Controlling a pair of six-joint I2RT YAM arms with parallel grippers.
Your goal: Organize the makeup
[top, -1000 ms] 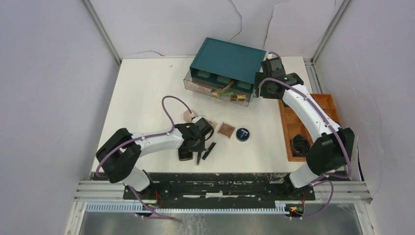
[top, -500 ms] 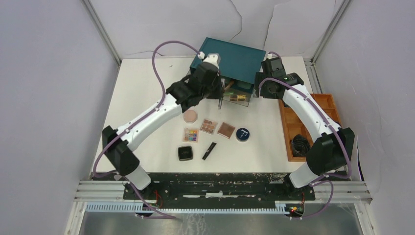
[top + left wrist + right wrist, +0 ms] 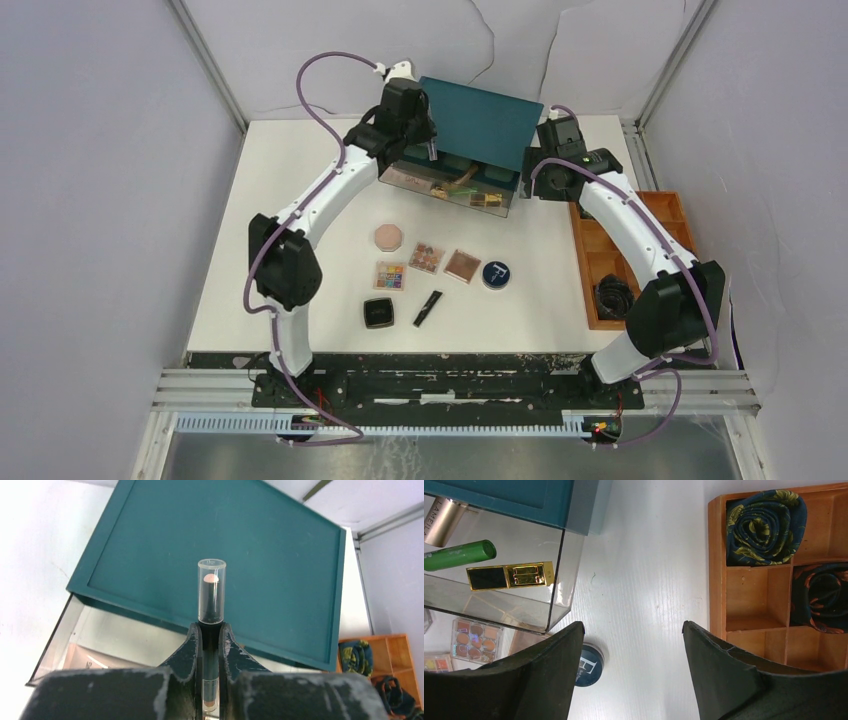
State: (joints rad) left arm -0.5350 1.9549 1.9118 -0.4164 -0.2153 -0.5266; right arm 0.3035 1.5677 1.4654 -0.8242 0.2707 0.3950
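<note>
Clear-capped lipstick tube [image 3: 211, 592] clamped between left fingers [image 3: 192, 645] above teal drawer box [image 3: 250, 545], pink tip visible only from wrist, right fingers [image 3: 549, 660] apart at box's 3 o'clock, top view alone showing pink octagonal compact [image 3: 389, 237] on table [image 3: 300, 200], box's 7 o'clock.

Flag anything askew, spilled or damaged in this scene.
Nothing spilled or broken. The black tube lies diagonally beside the black square compact. In the clear drawer, the champagne tube and green tube lie loose at different angles. The left gripper holds a clear-capped lipstick straight.
</note>
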